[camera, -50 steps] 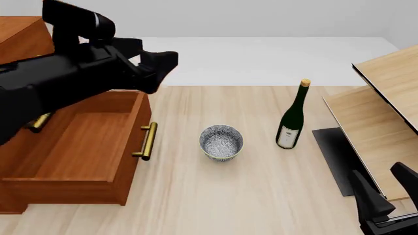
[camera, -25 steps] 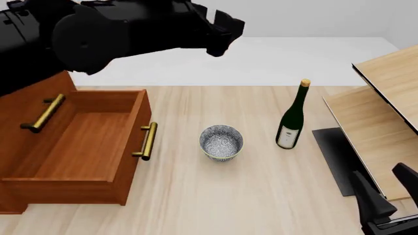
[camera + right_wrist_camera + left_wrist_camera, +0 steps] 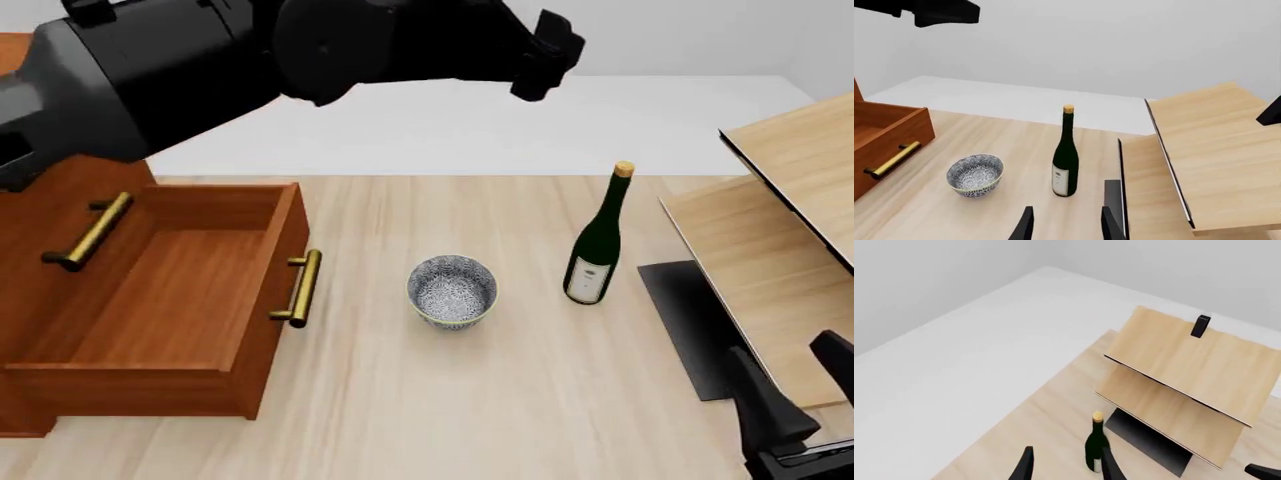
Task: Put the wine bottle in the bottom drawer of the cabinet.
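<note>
Table [image 3: 400, 400]: cabinet [image 3: 54, 220], bowl [image 3: 451, 290], wine bottle [image 3: 597, 240], pale slanted furniture [image 3: 787, 250].

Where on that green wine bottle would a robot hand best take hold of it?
Probably around the wide body of the wine bottle, about label height, coming in level from the side. It stands upright and apart from the bowl, so its round sides are free; the slim neck would give less hold.

You see the wine bottle [image 3: 595, 245] in glossy dark green glass with a gold foil cap and white paper label. The bottom drawer [image 3: 160, 300] is smooth reddish-brown wood with a brass handle. The table [image 3: 534, 400] is pale matt wood.
</note>
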